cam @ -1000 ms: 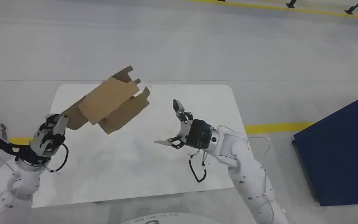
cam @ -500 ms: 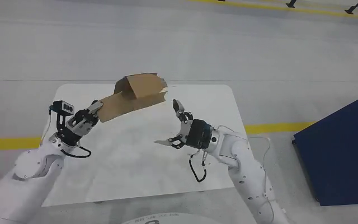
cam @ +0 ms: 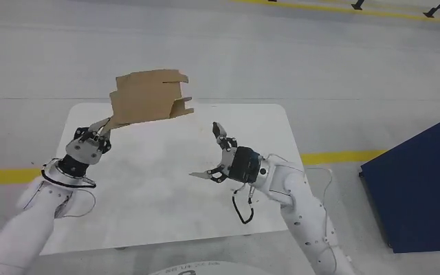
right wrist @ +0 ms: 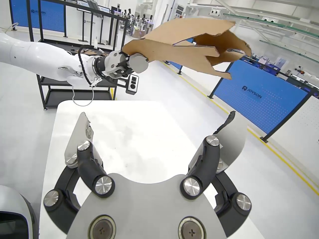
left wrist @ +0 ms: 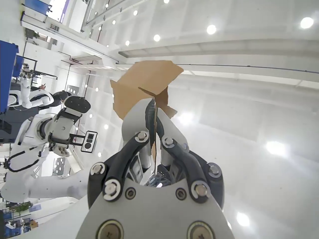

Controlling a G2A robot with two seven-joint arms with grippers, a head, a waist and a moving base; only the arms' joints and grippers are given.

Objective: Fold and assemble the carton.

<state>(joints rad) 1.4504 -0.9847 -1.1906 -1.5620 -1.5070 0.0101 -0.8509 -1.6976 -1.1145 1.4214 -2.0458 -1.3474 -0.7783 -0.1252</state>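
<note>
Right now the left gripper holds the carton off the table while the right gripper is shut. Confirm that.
Wrong on the right gripper: it is open and empty, as the right wrist view shows. The left gripper does hold the carton off the table.

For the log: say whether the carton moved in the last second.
Yes. The carton shifted from over the table's far-left corner to mostly past its far edge.

I see the carton (right wrist: 187, 40) as matt brown cardboard with ragged cut edges. The table (right wrist: 139, 130) looks smooth and white, faintly glossy, with a dull grey scuff near its middle. On the right gripper (right wrist: 158, 115) I read pale matt plastic fingers (right wrist: 234, 138), black links and shiny metal bolts.
</note>
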